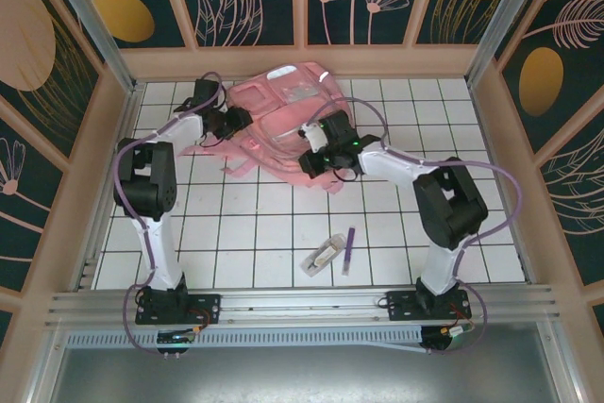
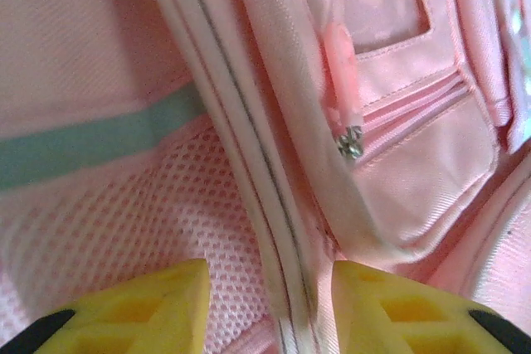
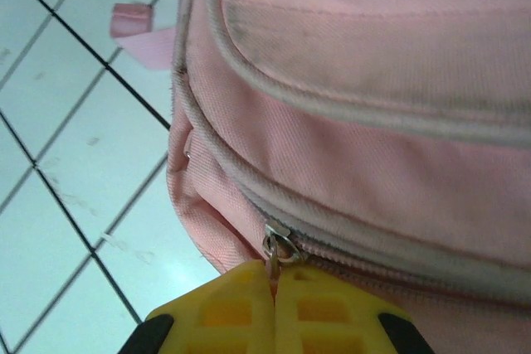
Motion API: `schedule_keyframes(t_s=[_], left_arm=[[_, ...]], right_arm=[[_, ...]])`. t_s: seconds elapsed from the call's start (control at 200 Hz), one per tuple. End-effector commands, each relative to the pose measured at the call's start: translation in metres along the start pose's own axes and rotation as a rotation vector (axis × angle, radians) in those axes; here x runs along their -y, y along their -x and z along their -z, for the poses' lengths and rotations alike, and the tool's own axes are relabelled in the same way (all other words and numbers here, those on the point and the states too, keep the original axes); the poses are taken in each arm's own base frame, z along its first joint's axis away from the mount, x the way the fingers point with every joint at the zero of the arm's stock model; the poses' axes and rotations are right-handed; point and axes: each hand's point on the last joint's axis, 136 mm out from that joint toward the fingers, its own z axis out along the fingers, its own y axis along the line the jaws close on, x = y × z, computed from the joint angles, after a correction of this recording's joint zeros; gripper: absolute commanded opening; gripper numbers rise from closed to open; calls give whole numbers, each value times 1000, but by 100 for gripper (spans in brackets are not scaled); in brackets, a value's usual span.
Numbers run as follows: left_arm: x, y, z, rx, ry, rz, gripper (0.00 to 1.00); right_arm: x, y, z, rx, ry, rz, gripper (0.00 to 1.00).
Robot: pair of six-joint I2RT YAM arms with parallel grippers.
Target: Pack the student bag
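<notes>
right wrist view: right gripper point(image 3: 275, 275) pinches the metal zip pull point(image 3: 278, 248) on the big soft pink student bag point(image 3: 373, 122) at the back of the white tiled table point(image 3: 66, 163), likely to slide it; left gripper point(image 2: 270, 296) gapes wide over its seam.

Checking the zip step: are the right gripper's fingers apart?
No, the right gripper is shut on the zipper pull of the student bag.

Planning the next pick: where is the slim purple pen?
Top view: the slim purple pen lies on the white tiled table, by its near edge, right of centre, just right of a small clear packet.
</notes>
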Motion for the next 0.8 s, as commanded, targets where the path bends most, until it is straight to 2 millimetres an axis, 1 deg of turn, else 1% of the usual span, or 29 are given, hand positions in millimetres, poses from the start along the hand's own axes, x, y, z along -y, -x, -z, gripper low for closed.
schedule_keyframes(t_s=[0.0, 0.07, 0.125, 0.15, 0.18, 0.195, 0.215, 0.305, 0.435, 0.445, 0.46, 0.53, 0.575, 0.646, 0.741, 0.796], left_arm=[[7, -9, 39, 75, 17, 23, 43], [1, -25, 50, 74, 41, 61, 44], [3, -37, 57, 79, 43, 106, 46], [4, -41, 59, 82, 40, 125, 46], [4, -48, 55, 79, 41, 146, 47], [12, -47, 63, 97, 20, 146, 47], [15, -50, 64, 101, 14, 153, 47], [23, -55, 60, 100, 9, 169, 49], [31, -60, 51, 95, -2, 198, 46], [26, -63, 44, 83, 11, 205, 46], [24, -65, 40, 78, 12, 210, 46], [24, -70, 33, 61, 9, 239, 46], [28, -73, 30, 57, -4, 245, 46], [32, -73, 30, 75, -21, 244, 46], [27, -71, 30, 95, 0, 244, 45], [27, -73, 30, 84, 4, 243, 45]], right_arm=[[-17, 29, -6, 62, 81, -5, 0], [-23, 35, -10, 69, 92, 5, 0], [-29, 39, -13, 74, 111, 16, 0], [-32, 42, -13, 78, 119, 25, 0], [-36, 43, -15, 80, 126, 36, 0], [-37, 44, -15, 84, 128, 41, 0], [-39, 45, -16, 86, 131, 45, 0], [-46, 49, -20, 91, 150, 57, 0], [-62, 57, -25, 100, 184, 75, 0], [-63, 58, -25, 101, 185, 79, 0], [-64, 58, -26, 101, 185, 81, 0], [-69, 60, -30, 103, 189, 85, 0], [-71, 62, -31, 103, 190, 79, 0], [-72, 62, -34, 98, 181, 77, 0], [-66, 59, -35, 95, 142, 72, 0], [-62, 57, -33, 96, 119, 61, 0]])
